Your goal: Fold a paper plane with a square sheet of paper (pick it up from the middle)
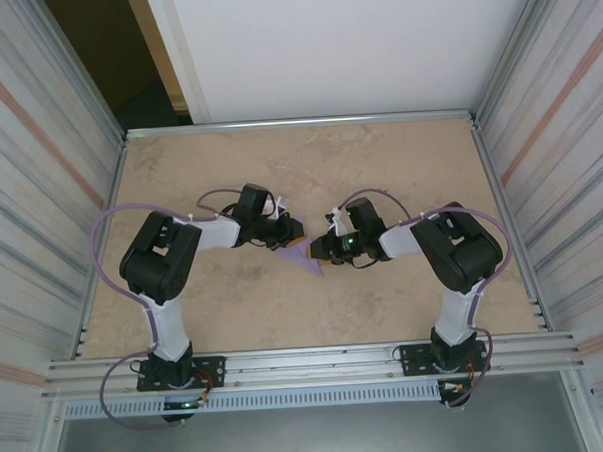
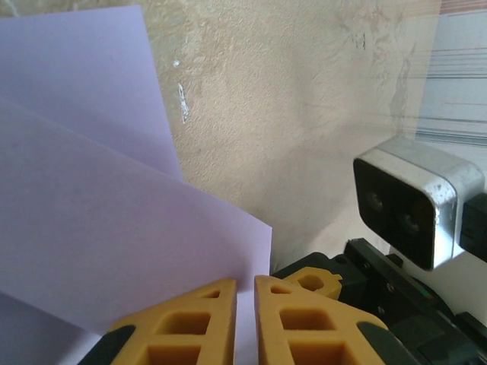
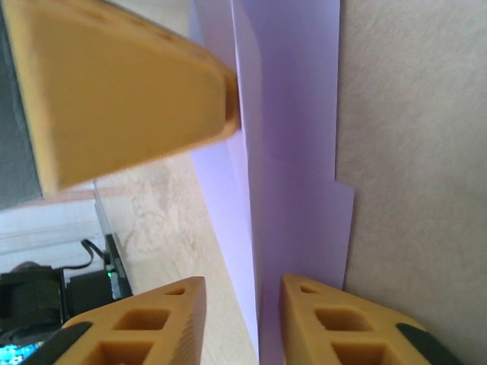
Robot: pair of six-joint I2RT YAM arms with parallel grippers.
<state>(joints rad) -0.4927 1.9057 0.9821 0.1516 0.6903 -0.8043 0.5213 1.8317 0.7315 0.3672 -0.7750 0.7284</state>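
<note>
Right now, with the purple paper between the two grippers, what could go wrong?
1. The right gripper is open, so the left gripper alone pinches the paper near an edge; the thin sheet may droop or pivot.
2. The folded layers look offset, with a stepped edge in the right wrist view, so the next crease may come out crooked.
3. The grippers sit very close and could bump.

No text, label or number can be read at this moment. Nothing legible is made out on any surface.

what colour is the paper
Lavender purple, plain; the paper shows best in the left wrist view.
</note>
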